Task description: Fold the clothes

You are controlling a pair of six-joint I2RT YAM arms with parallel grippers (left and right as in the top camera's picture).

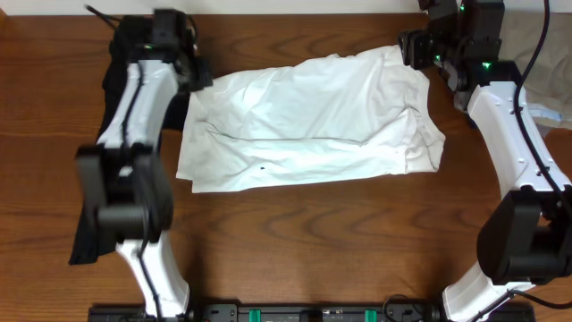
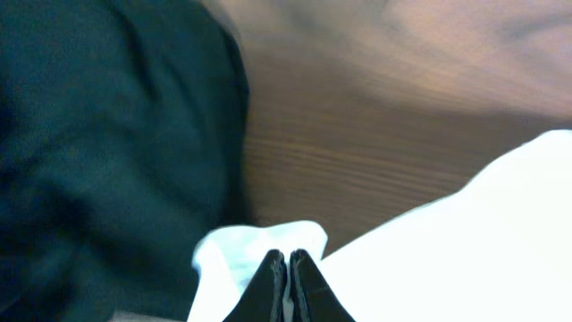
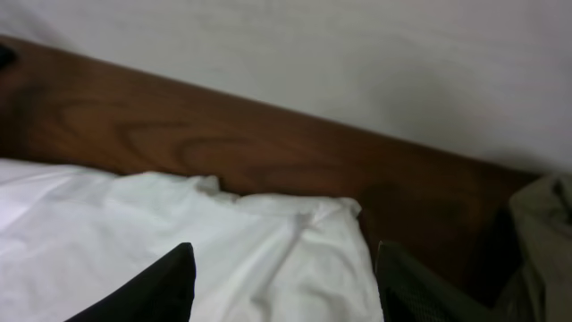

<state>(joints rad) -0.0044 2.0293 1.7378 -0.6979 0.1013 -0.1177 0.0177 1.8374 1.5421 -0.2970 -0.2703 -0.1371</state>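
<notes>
Overhead, the white shirt (image 1: 304, 116) lies rumpled across the far middle of the worktop (image 1: 295, 233). The left gripper (image 2: 288, 268) pinches its far-left corner, likely to draw a fold. The right gripper (image 3: 284, 252) hangs spread above the far-right corner, holding nothing.

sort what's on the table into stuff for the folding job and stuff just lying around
For the job: crumpled white cotton shirt; long black fabric garment
Lying about: greyish crumpled cloth at the right edge, possibly another garment
</notes>
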